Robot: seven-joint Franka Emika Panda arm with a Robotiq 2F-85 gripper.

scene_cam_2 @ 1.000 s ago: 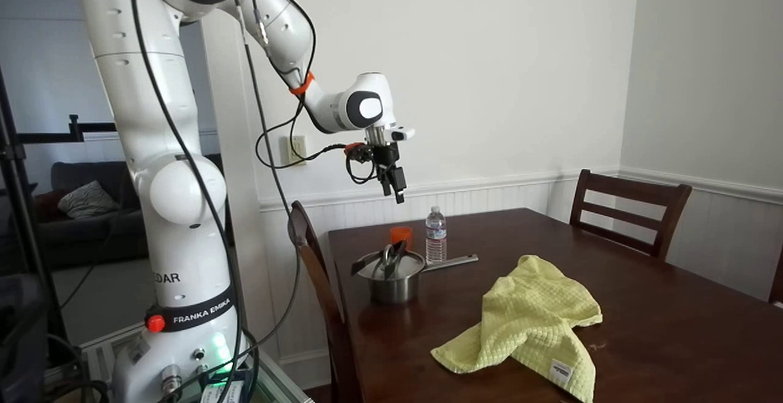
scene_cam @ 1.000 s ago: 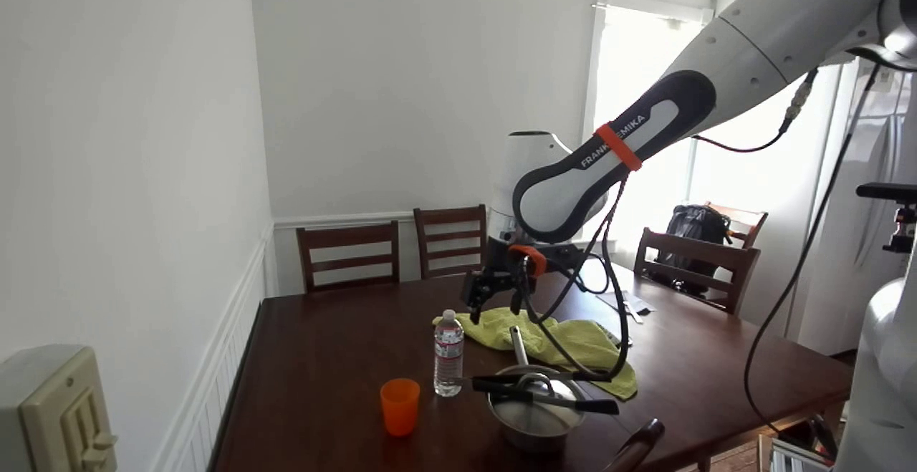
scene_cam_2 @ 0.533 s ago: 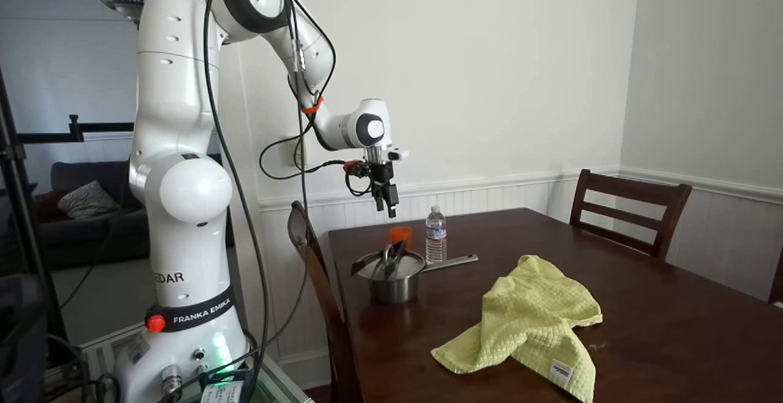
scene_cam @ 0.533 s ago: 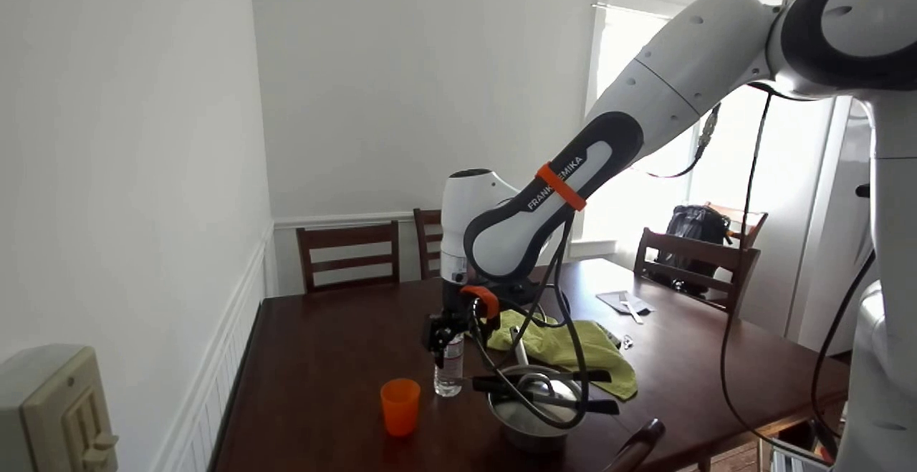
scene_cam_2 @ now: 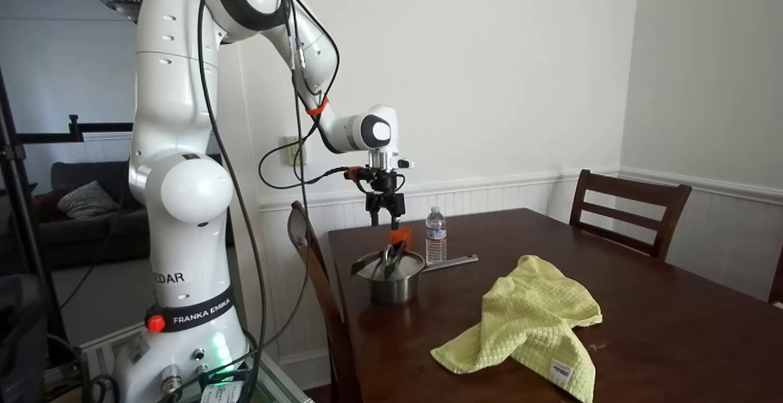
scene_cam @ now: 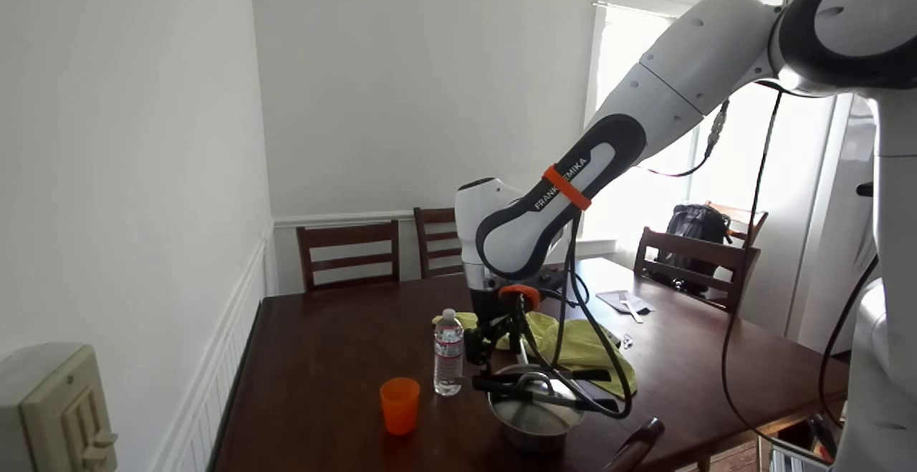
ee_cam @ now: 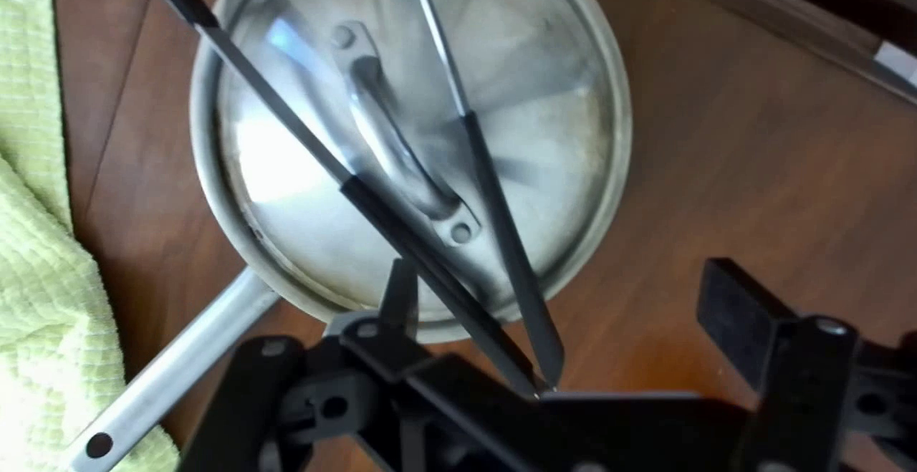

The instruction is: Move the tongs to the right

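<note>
Wrist view showed where the gripper (ee_cam: pixel 569 307) had just twisted & dipped to: fingers wide, nothing held, w/ the joined end of the tongs (ee_cam: pixel 504 225) btwn them, overhanging the pot lid (ee_cam: pixel 322 243) at approx 5 o'clock, so IMO the pick was lining up. In an exterior view the arm (scene_cam_2: pixel 318 63) hung bent, its end pointing to 6 o'clock; ht gap I couldn't tell.

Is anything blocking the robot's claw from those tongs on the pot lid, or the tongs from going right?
Nothing visible stands between the open gripper and the tongs. But the lid handle rises between the tongs' two arms, so sliding them sideways without lifting would probably catch on it.
</note>
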